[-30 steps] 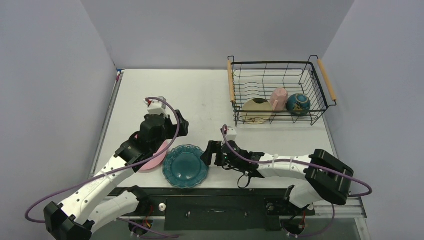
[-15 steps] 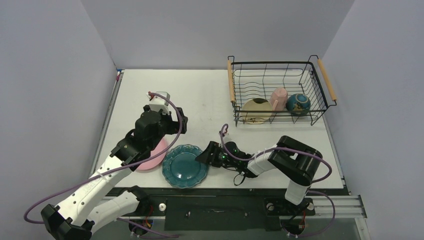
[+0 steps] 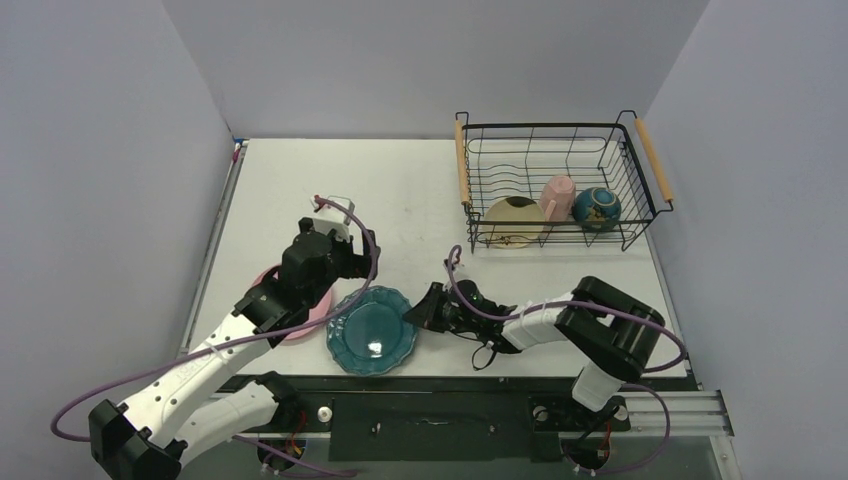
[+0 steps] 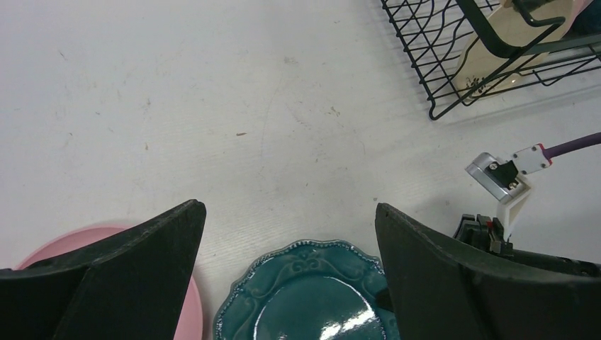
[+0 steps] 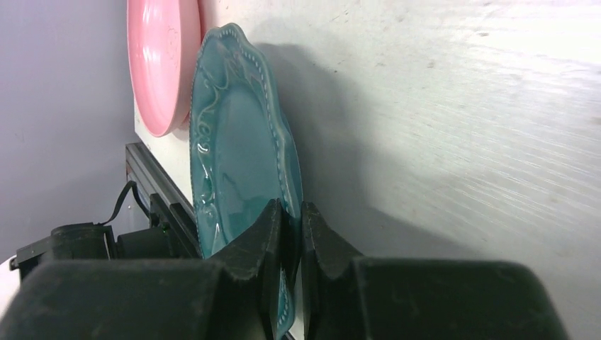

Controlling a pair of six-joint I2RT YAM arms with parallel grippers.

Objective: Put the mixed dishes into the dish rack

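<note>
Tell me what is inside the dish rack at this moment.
Inside the dish rack sit three pieces: a cream shallow dish, a pink cup and a dark-teal bowl. The rack floor beneath them is covered, so anything under them cannot be seen.

White scuffed table [image 3: 400, 190], pale grey walls [image 3: 430, 60], black front rail [image 3: 430, 425]
</note>
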